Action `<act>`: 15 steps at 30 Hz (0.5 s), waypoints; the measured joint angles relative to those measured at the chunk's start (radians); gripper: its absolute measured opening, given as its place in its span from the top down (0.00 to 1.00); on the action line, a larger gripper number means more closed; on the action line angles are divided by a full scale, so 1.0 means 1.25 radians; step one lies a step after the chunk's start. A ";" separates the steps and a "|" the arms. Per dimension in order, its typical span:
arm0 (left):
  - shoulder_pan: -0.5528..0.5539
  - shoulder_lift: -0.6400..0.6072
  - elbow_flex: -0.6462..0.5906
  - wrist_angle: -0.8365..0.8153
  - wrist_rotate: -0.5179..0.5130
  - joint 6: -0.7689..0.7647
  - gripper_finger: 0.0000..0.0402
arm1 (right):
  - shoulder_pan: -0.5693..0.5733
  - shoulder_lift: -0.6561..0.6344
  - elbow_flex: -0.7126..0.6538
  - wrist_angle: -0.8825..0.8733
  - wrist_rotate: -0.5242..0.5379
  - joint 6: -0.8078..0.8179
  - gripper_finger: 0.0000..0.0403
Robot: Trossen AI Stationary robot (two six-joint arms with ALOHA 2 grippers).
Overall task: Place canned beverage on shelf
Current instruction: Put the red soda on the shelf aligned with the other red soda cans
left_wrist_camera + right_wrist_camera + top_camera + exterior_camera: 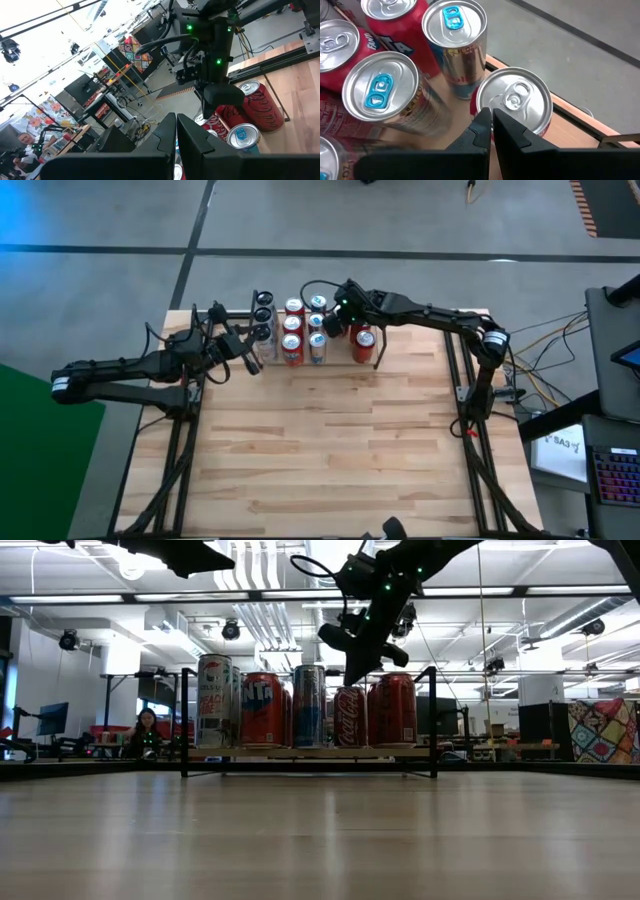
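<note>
Hovering with fingers clenched and empty, the right gripper [490,131] sits just above a red cola can [519,102] standing on the shelf [300,753]. Placement appears complete; only withdrawal remains. The left gripper [176,145], also clenched, waits beside the cans.

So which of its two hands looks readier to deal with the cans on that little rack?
The right hand, probably: it hangs shut directly above the cans on the shelf. The left hand, also shut, sits off beside the rack's end.

Readable: Coca-Cola script on the small red can [350,716] in the low view. "Fanta" lettering, partial, on a red can [395,25] in the right wrist view (cut off by neighbouring lids). Other can labels illegible.
</note>
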 joint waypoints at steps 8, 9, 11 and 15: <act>0.000 0.000 0.000 0.000 0.000 0.000 1.00 | 0.005 0.000 0.000 -0.013 -0.001 0.005 0.98; 0.000 0.000 0.000 0.000 0.000 0.000 1.00 | 0.005 0.000 0.000 -0.015 -0.001 0.005 0.98; 0.000 0.000 0.000 0.000 0.000 0.000 1.00 | 0.008 -0.001 0.000 -0.018 -0.002 0.005 0.98; 0.000 0.000 0.000 0.000 0.000 0.000 1.00 | 0.009 -0.008 0.000 -0.024 -0.006 0.005 0.98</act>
